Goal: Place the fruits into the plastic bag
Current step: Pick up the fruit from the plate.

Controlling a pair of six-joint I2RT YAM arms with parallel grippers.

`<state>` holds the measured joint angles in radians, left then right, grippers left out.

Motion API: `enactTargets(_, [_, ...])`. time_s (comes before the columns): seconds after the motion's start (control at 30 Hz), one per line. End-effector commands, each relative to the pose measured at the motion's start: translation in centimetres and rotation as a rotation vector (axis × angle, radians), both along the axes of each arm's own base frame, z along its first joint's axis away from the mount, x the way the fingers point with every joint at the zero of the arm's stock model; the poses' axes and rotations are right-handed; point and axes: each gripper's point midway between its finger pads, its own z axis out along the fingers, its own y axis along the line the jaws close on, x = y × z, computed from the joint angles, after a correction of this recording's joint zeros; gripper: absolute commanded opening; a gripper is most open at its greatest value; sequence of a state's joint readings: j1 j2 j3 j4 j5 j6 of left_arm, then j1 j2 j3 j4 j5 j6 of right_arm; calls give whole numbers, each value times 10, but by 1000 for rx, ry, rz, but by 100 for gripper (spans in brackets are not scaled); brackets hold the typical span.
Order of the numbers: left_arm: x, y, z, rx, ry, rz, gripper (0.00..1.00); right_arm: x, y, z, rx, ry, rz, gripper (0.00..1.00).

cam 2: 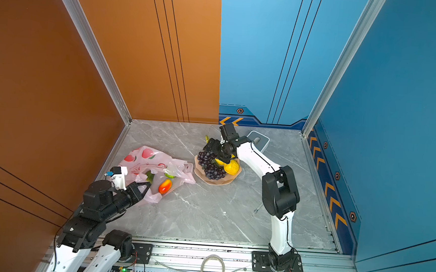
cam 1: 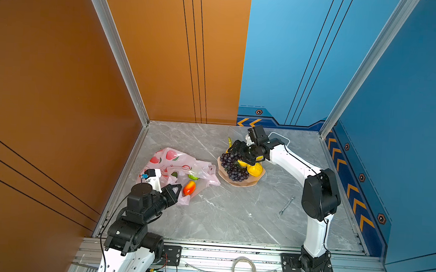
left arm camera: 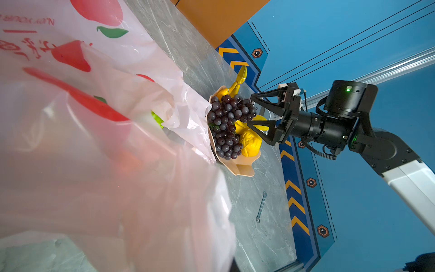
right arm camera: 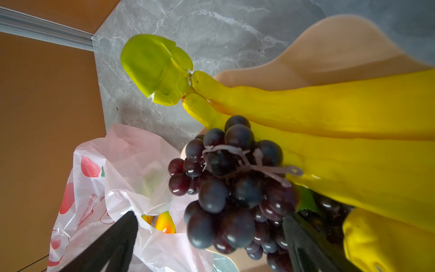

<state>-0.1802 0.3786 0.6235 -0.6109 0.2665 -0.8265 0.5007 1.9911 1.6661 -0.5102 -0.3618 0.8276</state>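
Observation:
The pale-pink plastic bag (cam 1: pixel 175 162) (cam 2: pixel 152 161) lies crumpled at the left. My left gripper (cam 1: pixel 179 187) (cam 2: pixel 148 184) is shut on its near rim, and the lifted film (left arm camera: pixel 94 153) fills most of the left wrist view. A red-yellow mango (cam 1: pixel 189 187) (cam 2: pixel 165 186) and a green fruit (cam 1: pixel 193 177) show in the bag's mouth. On the beige plate (cam 1: pixel 237 183) lie the dark purple grapes (cam 1: pixel 232 166) (right arm camera: pixel 235 188), yellow bananas (right arm camera: pixel 329 113) and a lemon (cam 1: pixel 255 169). My right gripper (cam 1: pixel 237 149) (left arm camera: pixel 251 110) (right arm camera: pixel 209 216) is open, its fingers on either side of the bunch's top.
A white-grey box (cam 2: pixel 258 140) stands behind the right arm near the back wall. A small wrench (cam 1: pixel 287 205) (left arm camera: pixel 261 207) lies on the marble table toward the right. Walls close in the table at left, back and right.

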Motion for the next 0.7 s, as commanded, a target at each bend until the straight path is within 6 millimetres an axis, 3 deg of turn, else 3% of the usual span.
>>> enactTargets(0.0, [-2,1,12,11,-41,-13,0,13,-3,-8,-8,-3,-57,94])
enactTargets(0.37, [-4,1,12,9,-42,-15,0,22,-2,-24,-26,12,-90,90])
enactTargets(0.43, [-4,1,11,8,-42,-14,0,23,-1,-21,-20,7,-93,89])
enactTargets(0.47, [-4,1,10,9,-43,-13,0,24,0,-35,-34,27,-95,88])
enactTargets(0.67, [-6,2,8,12,-38,-12,0,27,1,-37,-46,15,-102,81])
